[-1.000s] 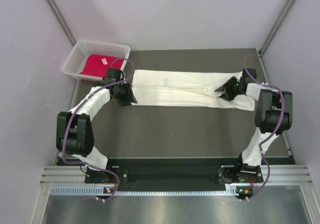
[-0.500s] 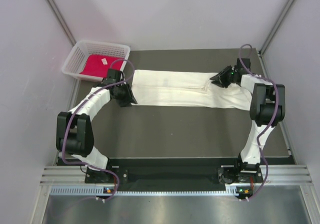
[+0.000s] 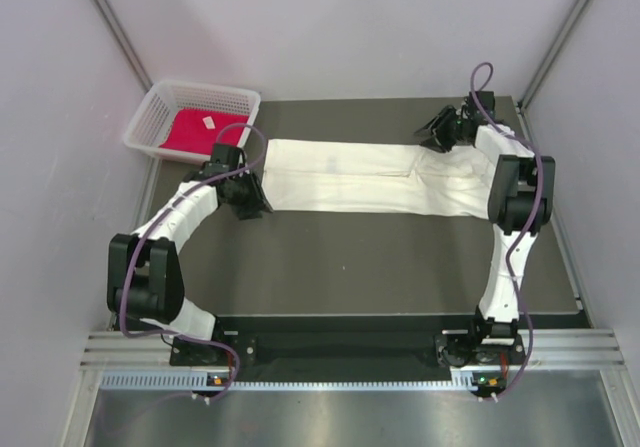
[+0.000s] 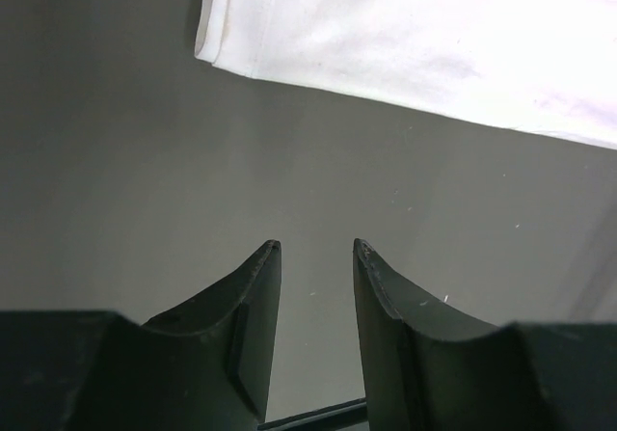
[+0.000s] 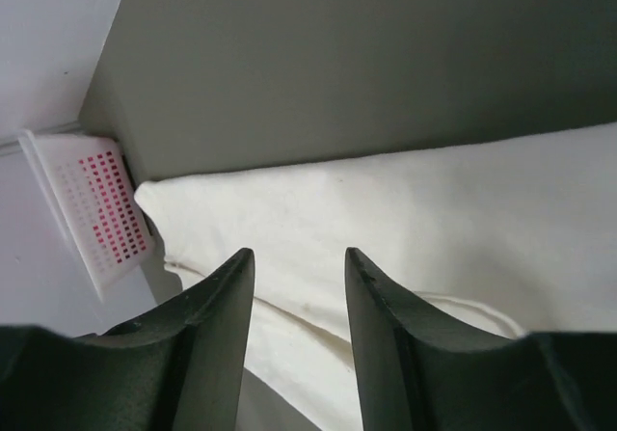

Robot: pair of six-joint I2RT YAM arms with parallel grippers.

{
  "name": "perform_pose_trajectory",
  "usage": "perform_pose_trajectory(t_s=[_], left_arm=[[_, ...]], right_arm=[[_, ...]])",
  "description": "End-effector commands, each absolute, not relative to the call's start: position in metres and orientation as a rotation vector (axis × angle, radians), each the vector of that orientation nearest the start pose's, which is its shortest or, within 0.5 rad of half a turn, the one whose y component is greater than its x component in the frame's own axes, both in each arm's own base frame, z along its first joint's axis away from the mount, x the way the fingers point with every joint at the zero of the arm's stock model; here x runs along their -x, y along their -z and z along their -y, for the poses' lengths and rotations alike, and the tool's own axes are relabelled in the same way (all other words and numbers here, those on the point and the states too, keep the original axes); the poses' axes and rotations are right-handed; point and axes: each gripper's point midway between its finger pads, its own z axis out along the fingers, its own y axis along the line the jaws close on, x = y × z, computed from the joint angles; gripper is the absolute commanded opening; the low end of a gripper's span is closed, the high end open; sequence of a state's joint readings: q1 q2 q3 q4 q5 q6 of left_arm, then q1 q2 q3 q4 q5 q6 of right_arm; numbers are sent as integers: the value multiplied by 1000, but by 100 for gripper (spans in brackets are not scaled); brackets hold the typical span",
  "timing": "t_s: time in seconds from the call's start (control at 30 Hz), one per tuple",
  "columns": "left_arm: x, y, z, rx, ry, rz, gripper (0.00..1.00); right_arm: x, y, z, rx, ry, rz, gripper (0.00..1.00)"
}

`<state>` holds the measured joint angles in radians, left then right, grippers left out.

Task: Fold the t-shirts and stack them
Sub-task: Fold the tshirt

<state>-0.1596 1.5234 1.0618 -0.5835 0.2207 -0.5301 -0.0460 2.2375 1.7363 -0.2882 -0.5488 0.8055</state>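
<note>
You are holding the left arm bent forward, with the left fingers [image 4: 258, 291] partly open and empty, hovering over bare table [image 4: 116, 161] just short of the left end of the cream shirt [image 3: 350, 175]. The right arm is stretching far out, with the right fingers [image 5: 224, 301] partly parted and gripping nothing above the shirt's far right edge. The red shirt [image 3: 195, 129] is lying in the basket [image 3: 150, 122].

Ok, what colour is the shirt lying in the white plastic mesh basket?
Bright red-magenta shirt, small white tag; clearest in the top external view.
</note>
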Motion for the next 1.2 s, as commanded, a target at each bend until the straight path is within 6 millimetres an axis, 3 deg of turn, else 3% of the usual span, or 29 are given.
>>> perform_pose_trajectory(t_s=[0.0, 0.03, 0.1, 0.13, 0.2, 0.23, 0.27, 0.3, 0.33, 0.37, 0.4, 0.47, 0.5, 0.53, 0.6, 0.73, 0.93, 1.17], left_arm=[[-334, -108, 114, 425, 551, -2585, 41], [-337, -109, 116, 425, 559, -2572, 42], [-346, -108, 120, 418, 580, -2557, 43], [-347, -107, 118, 430, 565, -2567, 44], [-358, -103, 111, 450, 501, -2573, 48], [-360, -101, 109, 456, 480, -2579, 49], [-362, -99, 108, 464, 468, -2586, 51], [-365, -95, 106, 475, 444, -2597, 51], [-369, -91, 106, 501, 438, -2598, 52], [-369, -86, 107, 515, 442, -2606, 53], [-370, -84, 107, 530, 445, -2606, 53], [-375, -80, 107, 571, 440, -2591, 53], [-378, -77, 102, 588, 400, -2574, 53], [-382, -75, 97, 624, 373, -2558, 53], [-389, -71, 92, 657, 342, -2534, 52], [-399, -63, 91, 727, 336, -2500, 50], [-407, -40, 92, 766, 339, -2503, 47], [-406, -36, 74, 787, 204, -2502, 46]], right_arm=[[-558, -119, -104, -537, -969, -2356, 44], [-552, -132, -100, -527, -940, -2355, 46], [-544, -135, -84, -527, -858, -2368, 48], [-537, -151, -77, -519, -828, -2351, 49], [-517, -143, -55, -556, -730, -2383, 53], [-508, -160, -47, -548, -697, -2357, 57], [-492, -146, -36, -584, -639, -2394, 59], [-482, -146, -20, -587, -600, -2393, 60], [-458, -147, -4, -614, -558, -2392, 63], [-451, -147, 11, -644, -545, -2380, 64], [-443, -154, 16, -648, -549, -2362, 65], [-425, -145, 24, -690, -574, -2375, 65], [-419, -151, 25, -688, -577, -2358, 65], [-409, -142, 23, -704, -582, -2379, 65], [-400, -145, 18, -685, -591, -2363, 65], [-380, -134, 11, -692, -613, -2386, 65], [-370, -131, 10, -682, -603, -2395, 65], [-371, -135, 10, -672, -605, -2385, 66]])
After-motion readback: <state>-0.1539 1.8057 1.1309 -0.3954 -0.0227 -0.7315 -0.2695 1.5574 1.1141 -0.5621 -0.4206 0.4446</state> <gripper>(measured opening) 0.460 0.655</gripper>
